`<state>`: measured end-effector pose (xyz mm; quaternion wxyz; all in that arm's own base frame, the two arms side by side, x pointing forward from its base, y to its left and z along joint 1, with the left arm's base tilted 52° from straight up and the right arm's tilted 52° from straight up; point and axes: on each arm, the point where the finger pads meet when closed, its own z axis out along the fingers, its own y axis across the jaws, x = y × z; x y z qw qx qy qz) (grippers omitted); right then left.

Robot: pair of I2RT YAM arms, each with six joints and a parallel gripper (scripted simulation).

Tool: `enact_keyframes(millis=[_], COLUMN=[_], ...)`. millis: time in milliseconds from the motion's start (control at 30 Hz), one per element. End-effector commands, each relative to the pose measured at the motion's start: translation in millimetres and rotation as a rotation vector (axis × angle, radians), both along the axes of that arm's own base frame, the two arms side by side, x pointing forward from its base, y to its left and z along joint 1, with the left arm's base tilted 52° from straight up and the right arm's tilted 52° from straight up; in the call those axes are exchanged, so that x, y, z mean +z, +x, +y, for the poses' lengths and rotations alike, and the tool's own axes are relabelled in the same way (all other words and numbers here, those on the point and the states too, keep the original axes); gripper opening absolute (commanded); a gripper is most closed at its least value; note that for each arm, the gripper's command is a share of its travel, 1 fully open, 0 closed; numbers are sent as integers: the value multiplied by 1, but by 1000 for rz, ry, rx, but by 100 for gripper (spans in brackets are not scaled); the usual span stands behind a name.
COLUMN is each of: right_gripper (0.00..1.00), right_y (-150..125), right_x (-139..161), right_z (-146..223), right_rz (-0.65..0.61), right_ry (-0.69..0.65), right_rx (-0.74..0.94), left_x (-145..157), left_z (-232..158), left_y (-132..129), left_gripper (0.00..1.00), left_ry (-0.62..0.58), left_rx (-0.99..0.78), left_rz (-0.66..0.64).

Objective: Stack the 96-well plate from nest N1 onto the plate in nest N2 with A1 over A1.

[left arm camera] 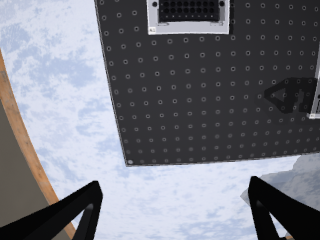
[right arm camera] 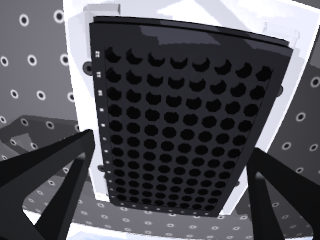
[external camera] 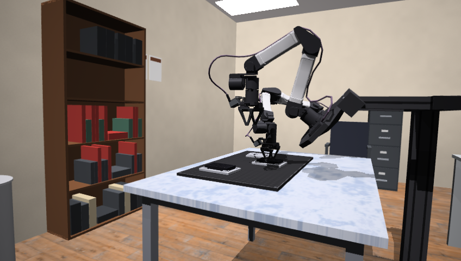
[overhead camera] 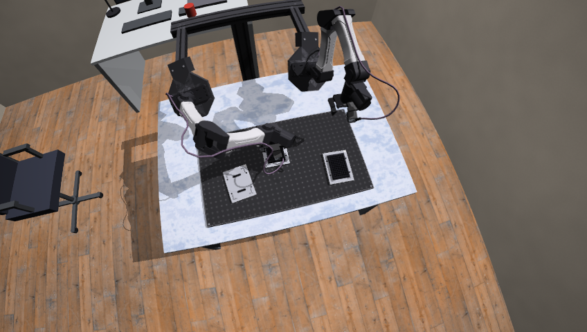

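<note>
One black 96-well plate sits in the white nest N1. My right gripper is open over it, pointing down, with one finger beyond each long side; contact is not visible. The label 12 is at the far end in the right wrist view; the cut corner cannot be made out. The other black plate sits in nest N2 and looks flat. My left gripper is open and empty, high near the board's arm-side corner, away from both plates.
A third white fixture without a plate lies beyond N1, on the side away from N2. All three stand on the dark perforated board on the marbled table. The right arm reaches low over the board beside the fixture.
</note>
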<state>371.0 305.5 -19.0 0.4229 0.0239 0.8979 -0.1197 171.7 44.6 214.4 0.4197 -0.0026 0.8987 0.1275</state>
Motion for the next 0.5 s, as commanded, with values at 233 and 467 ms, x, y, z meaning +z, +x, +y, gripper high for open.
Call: enact_keyframes(millis=[233,467], right_gripper=[100,100], right_y=[-9,-18], right_x=[18,18], right_z=[7,9], right_rz=[-15,-10], right_ry=[11,4], right_rx=[9,22], left_x=[3,3], left_z=[1,1], left_y=[0,0], left_gripper=[100,100], left_ry=[1,1], left_rx=[9,9], left_rz=[-7,-7])
